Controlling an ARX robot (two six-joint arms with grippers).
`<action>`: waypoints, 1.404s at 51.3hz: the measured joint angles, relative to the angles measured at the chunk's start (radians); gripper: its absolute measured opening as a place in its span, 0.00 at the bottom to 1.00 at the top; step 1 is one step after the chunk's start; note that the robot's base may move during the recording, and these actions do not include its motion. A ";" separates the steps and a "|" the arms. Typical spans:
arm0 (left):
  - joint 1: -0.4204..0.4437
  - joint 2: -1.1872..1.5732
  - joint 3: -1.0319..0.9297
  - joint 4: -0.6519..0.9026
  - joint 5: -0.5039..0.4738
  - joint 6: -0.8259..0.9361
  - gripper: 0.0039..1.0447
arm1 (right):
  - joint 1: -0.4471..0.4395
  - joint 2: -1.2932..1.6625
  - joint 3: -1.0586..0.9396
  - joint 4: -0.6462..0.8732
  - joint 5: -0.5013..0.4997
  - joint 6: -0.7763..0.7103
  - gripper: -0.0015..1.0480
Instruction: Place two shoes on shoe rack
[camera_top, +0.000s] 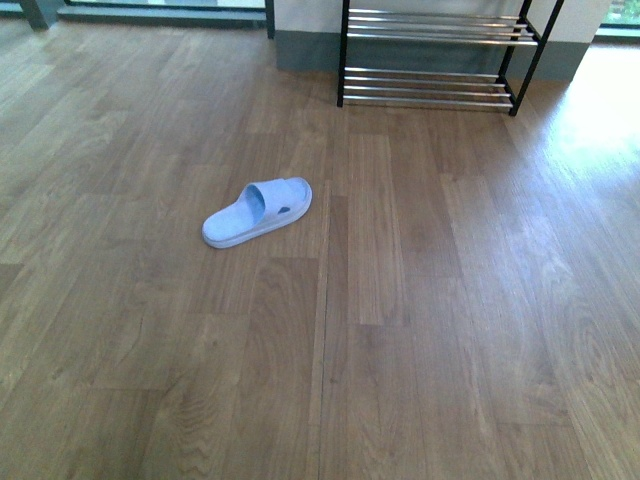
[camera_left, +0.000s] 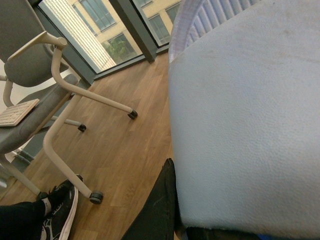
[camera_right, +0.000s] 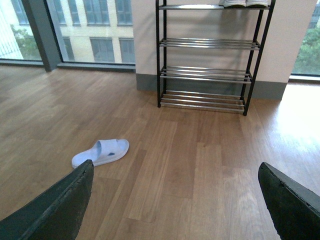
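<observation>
Right gripper was spread wide above the wooden floor, its two dark fingers far apart with nothing between them. The left gripper was clamped on a pale blue slipper, which filled most of the left wrist view and was raised well off the floor (only one dark finger showed, pressed against the slipper's edge).

A matching blue slipper lay sole down on the floorboards, alone and well apart from the shoe rack. The rack, a black frame with shiny chrome bars, stood against the far wall, ahead and to the right of that slipper. In the right wrist view, white soles sat on its top tier, cut off by the edge. Beyond the held slipper stood a grey office chair on castors and someone's black sneaker.
</observation>
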 joint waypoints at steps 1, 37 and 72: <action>0.000 0.000 0.000 0.000 0.000 0.000 0.02 | 0.000 0.000 0.000 0.000 0.000 0.000 0.91; 0.000 0.000 0.000 0.000 0.001 0.003 0.02 | 0.000 0.000 0.000 0.000 0.000 0.000 0.91; 0.000 0.001 -0.002 0.000 -0.003 0.003 0.02 | 0.000 0.001 0.000 0.000 -0.004 0.000 0.91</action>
